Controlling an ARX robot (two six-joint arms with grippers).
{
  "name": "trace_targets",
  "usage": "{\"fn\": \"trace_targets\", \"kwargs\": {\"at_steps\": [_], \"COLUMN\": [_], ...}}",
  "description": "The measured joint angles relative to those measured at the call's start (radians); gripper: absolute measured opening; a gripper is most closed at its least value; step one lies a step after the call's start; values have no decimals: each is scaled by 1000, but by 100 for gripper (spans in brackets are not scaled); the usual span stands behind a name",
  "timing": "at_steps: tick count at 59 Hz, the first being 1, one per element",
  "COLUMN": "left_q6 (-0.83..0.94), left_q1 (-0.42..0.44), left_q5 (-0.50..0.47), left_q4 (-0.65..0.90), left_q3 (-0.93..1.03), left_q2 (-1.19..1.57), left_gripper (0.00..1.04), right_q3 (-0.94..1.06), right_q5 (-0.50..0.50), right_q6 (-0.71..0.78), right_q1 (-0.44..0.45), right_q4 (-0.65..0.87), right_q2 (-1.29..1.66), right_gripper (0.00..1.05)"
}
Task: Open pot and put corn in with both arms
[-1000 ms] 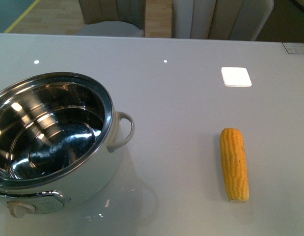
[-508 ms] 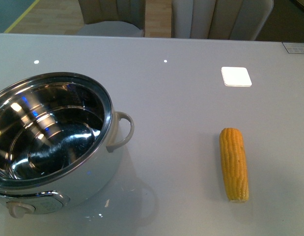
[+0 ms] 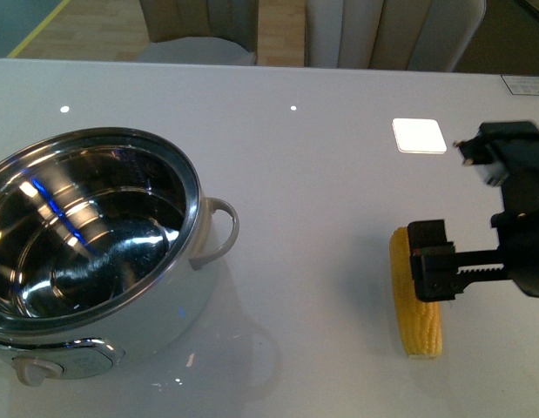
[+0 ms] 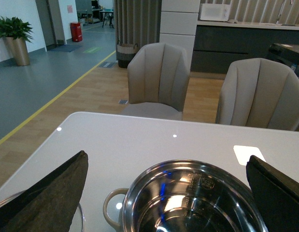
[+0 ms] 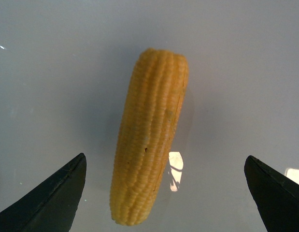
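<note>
Spread wide, the right end effector (image 5: 164,159) hangs over the corn (image 3: 421,326), which lies on the worktop (image 3: 321,192) well apart from the open pot (image 3: 156,326). The left end effector (image 4: 166,157), also spread, is held back short of the pot. A clean pickup likely means lowering squarely across the cob's middle before closing.

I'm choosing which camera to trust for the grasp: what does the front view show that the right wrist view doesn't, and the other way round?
Only the front view shows the pot, lidless, with its loop handle, standing well to the left of the corn, and the right gripper hanging over the corn's middle. Only the right wrist view shows both fingertips spread wide on either side of the corn, touching nothing. Both show the corn lying flat on the grey table.
</note>
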State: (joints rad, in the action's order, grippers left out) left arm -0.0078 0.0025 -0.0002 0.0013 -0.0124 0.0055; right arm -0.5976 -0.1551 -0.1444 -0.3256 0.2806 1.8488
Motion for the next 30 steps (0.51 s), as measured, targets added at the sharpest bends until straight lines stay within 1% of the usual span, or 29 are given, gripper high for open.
{"fn": "trace_targets", "kwargs": {"at_steps": [14,17,30], "left_q6": [0,0,0], "left_q1": [0,0,0], "left_q5": [0,0,0], "left_q4": [0,0,0], "left_q3": [0,0,0], "left_q2": [0,0,0], "left_gripper": [98,98,98], "right_q3": [-90,-111,-143], "right_q5": [-2,14,28], "right_q6": [-36,-51,-73], "right_q1": [-3,-1,-1], "right_q4": [2,-2,-19], "right_q2": [165,198,286], "right_gripper": [96,96,96]}}
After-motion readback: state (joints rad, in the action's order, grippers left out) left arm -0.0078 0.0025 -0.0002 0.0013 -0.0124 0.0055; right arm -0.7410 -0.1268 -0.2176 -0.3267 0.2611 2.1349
